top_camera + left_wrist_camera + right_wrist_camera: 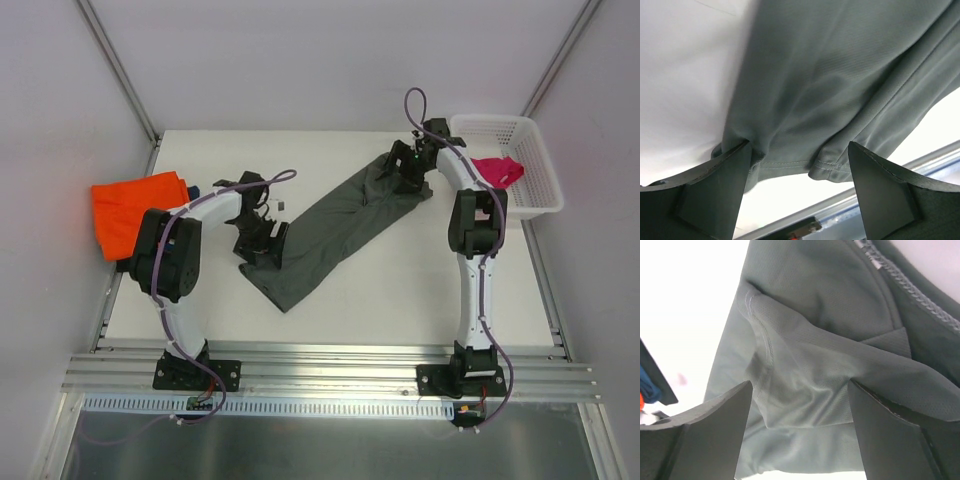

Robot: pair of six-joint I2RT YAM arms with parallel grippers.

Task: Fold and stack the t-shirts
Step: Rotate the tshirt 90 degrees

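Observation:
A dark grey t-shirt (340, 225) lies on the white table (400, 300), stretched in a long diagonal band from near left to far right. My left gripper (262, 235) stands open over its near-left end. In the left wrist view that gripper (799, 145) has its fingers wide apart, pressing down astride the stitched hem of the grey shirt (830, 75). My right gripper (405, 165) is open over the far-right end. In the right wrist view that gripper (800, 384) straddles bunched grey cloth (815, 315). An orange t-shirt (135, 212) lies folded at the left edge. A magenta t-shirt (497, 171) sits in the basket.
The white lattice basket (535, 165) stands at the table's far right corner. A bit of blue cloth (192, 188) shows beside the orange shirt. Metal rails (320, 365) run along the near edge, and grey walls enclose the table's left, right and far sides.

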